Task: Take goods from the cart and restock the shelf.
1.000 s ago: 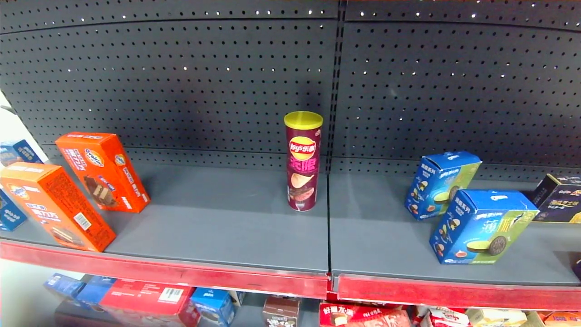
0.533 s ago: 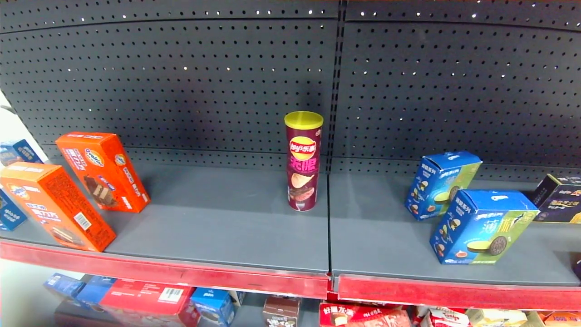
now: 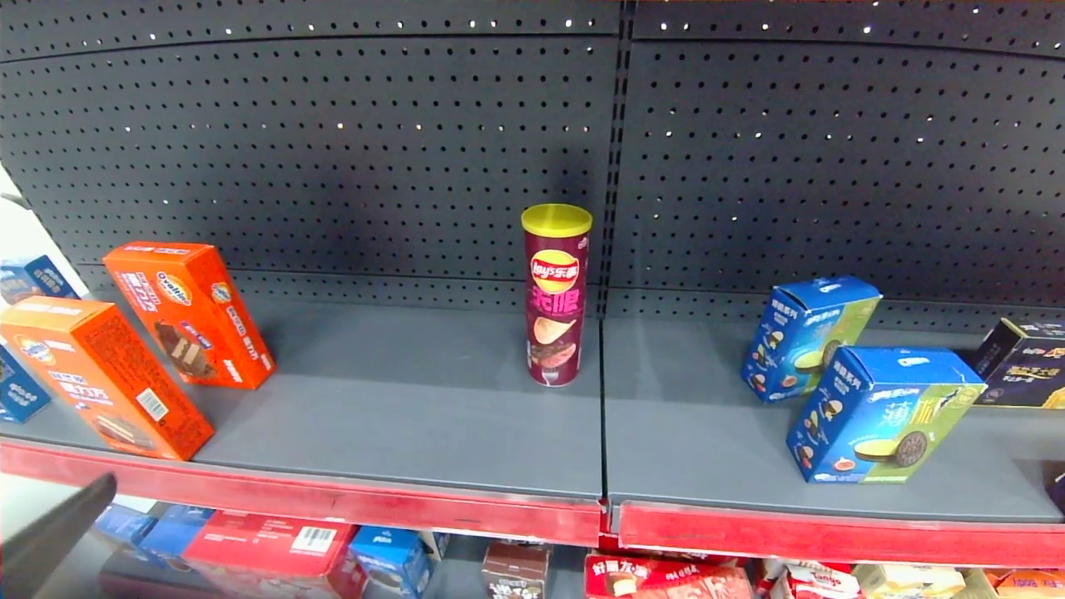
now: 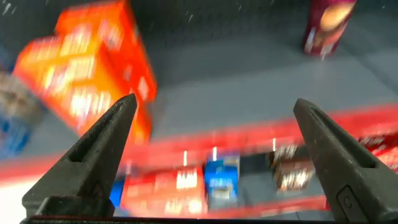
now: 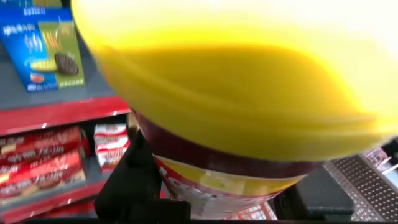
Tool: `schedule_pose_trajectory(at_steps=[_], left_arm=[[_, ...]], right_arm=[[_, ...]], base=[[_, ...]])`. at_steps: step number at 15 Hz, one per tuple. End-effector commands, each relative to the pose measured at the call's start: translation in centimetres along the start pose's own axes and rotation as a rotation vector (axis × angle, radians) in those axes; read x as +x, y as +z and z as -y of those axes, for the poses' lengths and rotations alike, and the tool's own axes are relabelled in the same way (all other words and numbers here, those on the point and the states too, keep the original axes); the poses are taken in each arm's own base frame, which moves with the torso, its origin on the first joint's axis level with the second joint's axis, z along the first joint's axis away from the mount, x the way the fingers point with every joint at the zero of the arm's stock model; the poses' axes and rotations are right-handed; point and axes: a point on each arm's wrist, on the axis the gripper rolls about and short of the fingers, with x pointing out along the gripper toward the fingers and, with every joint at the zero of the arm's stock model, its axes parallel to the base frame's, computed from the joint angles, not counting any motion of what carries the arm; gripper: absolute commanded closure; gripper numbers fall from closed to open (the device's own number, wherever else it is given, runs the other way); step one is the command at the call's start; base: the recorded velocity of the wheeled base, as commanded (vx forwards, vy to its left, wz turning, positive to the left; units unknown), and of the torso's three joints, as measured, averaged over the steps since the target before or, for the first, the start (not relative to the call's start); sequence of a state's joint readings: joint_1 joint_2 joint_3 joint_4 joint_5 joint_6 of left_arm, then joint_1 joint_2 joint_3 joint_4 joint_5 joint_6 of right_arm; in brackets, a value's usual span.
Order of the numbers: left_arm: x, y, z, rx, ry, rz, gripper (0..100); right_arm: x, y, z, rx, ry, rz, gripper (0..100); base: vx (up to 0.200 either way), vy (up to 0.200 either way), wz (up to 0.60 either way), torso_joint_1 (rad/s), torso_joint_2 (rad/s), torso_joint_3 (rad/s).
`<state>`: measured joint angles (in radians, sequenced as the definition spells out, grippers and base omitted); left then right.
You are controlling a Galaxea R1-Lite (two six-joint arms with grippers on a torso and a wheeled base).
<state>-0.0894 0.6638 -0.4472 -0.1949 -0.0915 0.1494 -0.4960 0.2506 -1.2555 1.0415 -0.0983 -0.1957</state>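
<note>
A maroon chip can (image 3: 556, 295) with a yellow lid stands upright in the middle of the grey shelf (image 3: 399, 416). A second chip can (image 5: 236, 93) of the same kind sits close under the right wrist camera, and my right gripper (image 5: 230, 196) is shut on its maroon body below the yellow lid. My left gripper (image 4: 214, 106) is open and holds nothing; it hangs in front of the shelf's red front edge (image 4: 249, 134), facing the orange boxes (image 4: 93, 74). A dark part of the left gripper (image 3: 54, 528) shows at the head view's lower left.
Two orange boxes (image 3: 187, 312) lean at the shelf's left. Two blue-and-green cookie boxes (image 3: 882, 416) and a dark box (image 3: 1023, 366) are on the right. Bare shelf lies on both sides of the standing can. A lower shelf holds several red and blue packs (image 3: 274, 549).
A dark part of my left gripper has come up into the head view's lower left corner. The goods on the shelf have not moved.
</note>
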Motion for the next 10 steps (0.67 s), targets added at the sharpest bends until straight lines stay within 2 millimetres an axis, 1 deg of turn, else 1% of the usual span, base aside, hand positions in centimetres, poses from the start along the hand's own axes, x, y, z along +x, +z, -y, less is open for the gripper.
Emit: schedule_pose_trajectory(at_steps=[1, 2, 3, 4, 5, 6, 8, 10], left_arm=[[8.7, 3.2, 0.1, 0.006, -0.117, -0.053, 0], [10.0, 3.1, 0.2, 0.004, -0.139, -0.078, 0], [10.8, 3.1, 0.3, 0.003, -0.152, -0.090, 0], [12.3, 3.3, 0.7, 0.003, -0.185, -0.105, 0], [13.3, 3.5, 1.5, 0.004, -0.226, -0.109, 0], [15.4, 3.5, 3.0, -0.012, -0.285, -0.103, 0], [18.2, 3.2, 4.1, -0.066, -0.312, -0.088, 0], [19.8, 2.3, 4.7, -0.120, -0.319, -0.117, 0]], right_arm=[[-1.1, 0.5, -0.1, 0.004, -0.030, 0.044, 100], [-1.6, 0.7, -0.3, 0.006, -0.049, 0.055, 100], [-1.7, 0.8, -0.4, 0.007, -0.064, 0.060, 100], [-2.2, 1.0, -0.8, 0.004, -0.094, 0.065, 100], [-2.5, 1.2, -1.1, 0.002, -0.113, 0.066, 100], [-2.9, 1.4, -1.5, 0.000, -0.130, 0.059, 100], [-2.8, 1.7, -1.7, -0.013, -0.142, 0.053, 100], [-2.3, 1.9, -1.6, -0.024, -0.137, 0.034, 100]], base=[[0.000, 0.000, 0.00, 0.000, 0.00, 0.000], [0.000, 0.000, 0.00, 0.000, 0.00, 0.000], [0.000, 0.000, 0.00, 0.000, 0.00, 0.000], [0.000, 0.000, 0.00, 0.000, 0.00, 0.000], [0.000, 0.000, 0.00, 0.000, 0.00, 0.000], [0.000, 0.000, 0.00, 0.000, 0.00, 0.000], [0.000, 0.000, 0.00, 0.000, 0.00, 0.000], [0.000, 0.000, 0.00, 0.000, 0.00, 0.000]])
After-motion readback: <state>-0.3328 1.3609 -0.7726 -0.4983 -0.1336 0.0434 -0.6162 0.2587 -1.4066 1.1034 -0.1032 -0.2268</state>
